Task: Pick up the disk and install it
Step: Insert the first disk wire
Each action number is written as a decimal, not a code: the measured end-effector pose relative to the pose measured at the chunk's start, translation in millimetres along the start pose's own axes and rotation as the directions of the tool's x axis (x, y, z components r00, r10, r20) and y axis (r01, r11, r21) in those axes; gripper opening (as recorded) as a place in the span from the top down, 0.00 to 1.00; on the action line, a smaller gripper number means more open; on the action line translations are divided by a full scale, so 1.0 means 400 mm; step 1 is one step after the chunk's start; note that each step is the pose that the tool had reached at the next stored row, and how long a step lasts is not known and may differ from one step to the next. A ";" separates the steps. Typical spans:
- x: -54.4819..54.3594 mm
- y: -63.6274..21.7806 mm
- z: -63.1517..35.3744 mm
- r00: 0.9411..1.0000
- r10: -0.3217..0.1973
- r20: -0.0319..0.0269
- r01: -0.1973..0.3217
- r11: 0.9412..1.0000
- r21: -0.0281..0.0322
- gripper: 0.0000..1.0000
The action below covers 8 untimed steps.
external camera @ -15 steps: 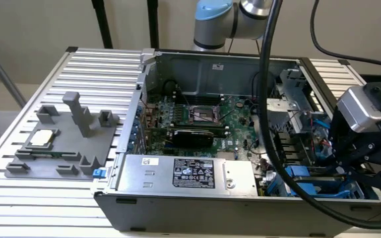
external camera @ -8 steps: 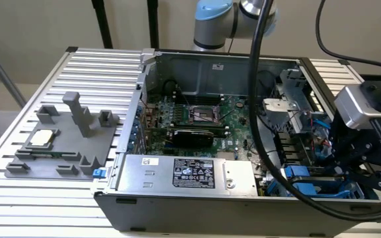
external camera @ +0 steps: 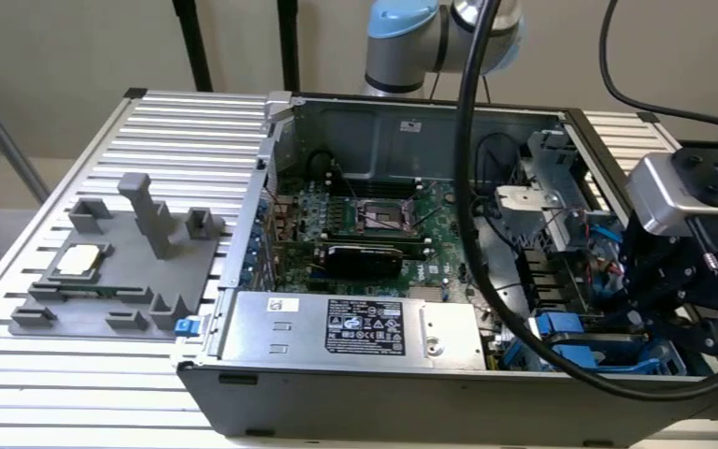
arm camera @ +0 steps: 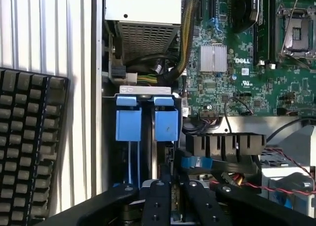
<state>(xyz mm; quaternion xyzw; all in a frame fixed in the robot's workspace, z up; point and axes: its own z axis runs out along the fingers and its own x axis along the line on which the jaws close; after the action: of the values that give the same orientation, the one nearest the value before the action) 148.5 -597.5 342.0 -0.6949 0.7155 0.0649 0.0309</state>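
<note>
The disk [arm camera: 154,159] stands on edge in the drive bay at the case's front corner, on the exterior view's right. Its blue carrier frame [arm camera: 128,124] shows two blue tabs under a silver bracket. In the exterior view the blue carrier [external camera: 574,339] sits low in that corner, just under the black gripper [external camera: 627,323]. In the wrist view the gripper [arm camera: 170,189] reaches down over the disk's near end. Its black fingers [arm camera: 158,194] are drawn close together on the disk's edge.
The open computer case [external camera: 334,393] holds the motherboard [external camera: 372,224] and the silver power supply box [external camera: 359,327]. A thick black cable [external camera: 471,187] hangs across the case. A grey fixture [external camera: 109,281] with a processor chip [external camera: 78,260] lies on the slatted table. A black keyboard [arm camera: 29,147] lies beside the case.
</note>
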 end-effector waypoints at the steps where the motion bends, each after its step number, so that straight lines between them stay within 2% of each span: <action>1: -0.001 0.000 0.000 1.000 0.004 -0.001 -0.004 1.000 0.001 1.00; 8: -0.005 0.000 0.003 0.999 0.030 -0.012 -0.030 1.000 0.005 1.00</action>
<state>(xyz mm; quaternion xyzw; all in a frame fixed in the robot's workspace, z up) 148.5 -595.3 341.1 -0.6844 0.7262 0.0596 0.0272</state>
